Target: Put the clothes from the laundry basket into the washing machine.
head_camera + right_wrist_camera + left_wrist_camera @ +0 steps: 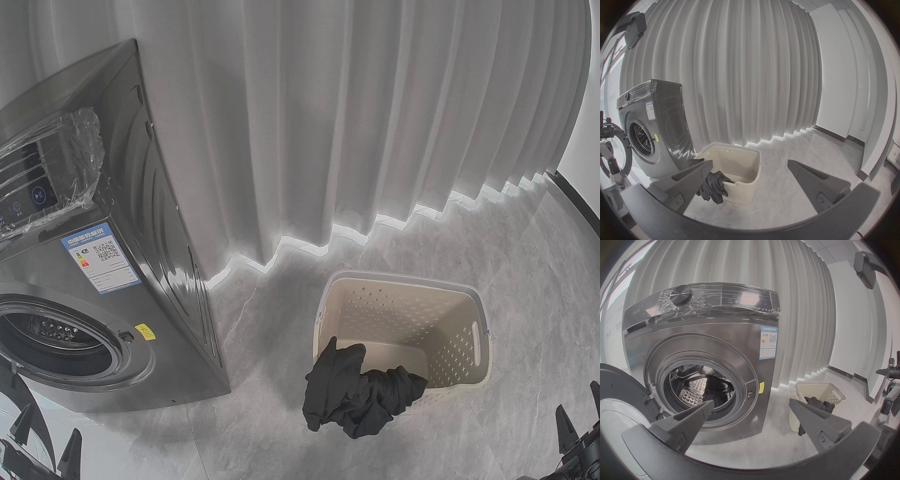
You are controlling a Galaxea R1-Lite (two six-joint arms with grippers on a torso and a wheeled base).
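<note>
Your left fingers [687,421] stand spread and empty before the washing machine [703,343], its door [618,390] swung open. A dark garment [714,395] lies inside. Your right fingers [815,182] are spread and empty too. Black clothes [359,390] hang over the near rim of the laundry basket [481,337], beside the machine.

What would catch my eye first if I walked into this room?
Probably the big grey washing machine on the left, its round door swung open. To its right on the floor stands a cream laundry basket, with a dark garment draped over its near rim, all before a tall white curtain.
</note>
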